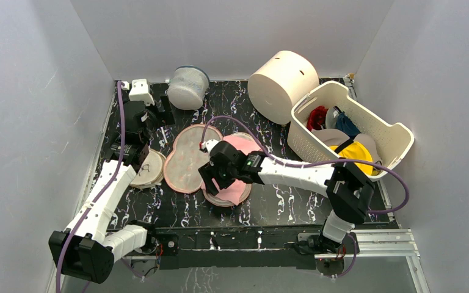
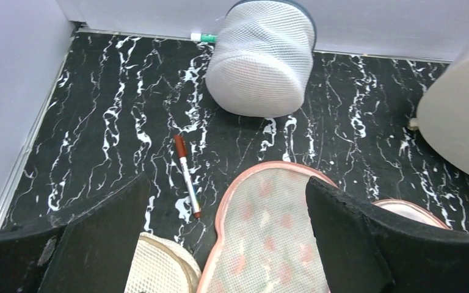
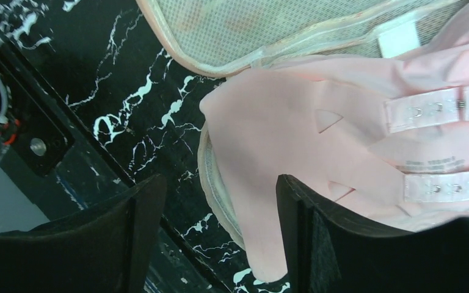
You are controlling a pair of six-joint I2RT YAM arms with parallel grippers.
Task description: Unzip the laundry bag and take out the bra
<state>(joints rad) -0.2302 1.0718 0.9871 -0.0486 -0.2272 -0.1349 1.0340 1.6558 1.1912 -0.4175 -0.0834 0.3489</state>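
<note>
The laundry bag [image 1: 186,160] lies unzipped and spread open in the middle of the table. Its mesh flap shows in the left wrist view [image 2: 269,238] and the right wrist view [image 3: 269,24]. The pale-pink bra [image 1: 239,146] lies on the bag's right half, and its hook band shows in the right wrist view [image 3: 342,140]. My right gripper [image 1: 210,181] is open low over the bra's near end. A bra tab hangs between its fingers [image 3: 220,238] beside the right finger, ungripped. My left gripper [image 1: 163,122] is open and empty above the bag's far left edge [image 2: 226,244].
A beige disc [image 1: 148,168] lies left of the bag. A red pen [image 2: 186,177] and a mesh cylinder [image 1: 187,86] are at the back. A cream drum [image 1: 281,85] leans by a white basket [image 1: 397,131] with red, teal and yellow garments.
</note>
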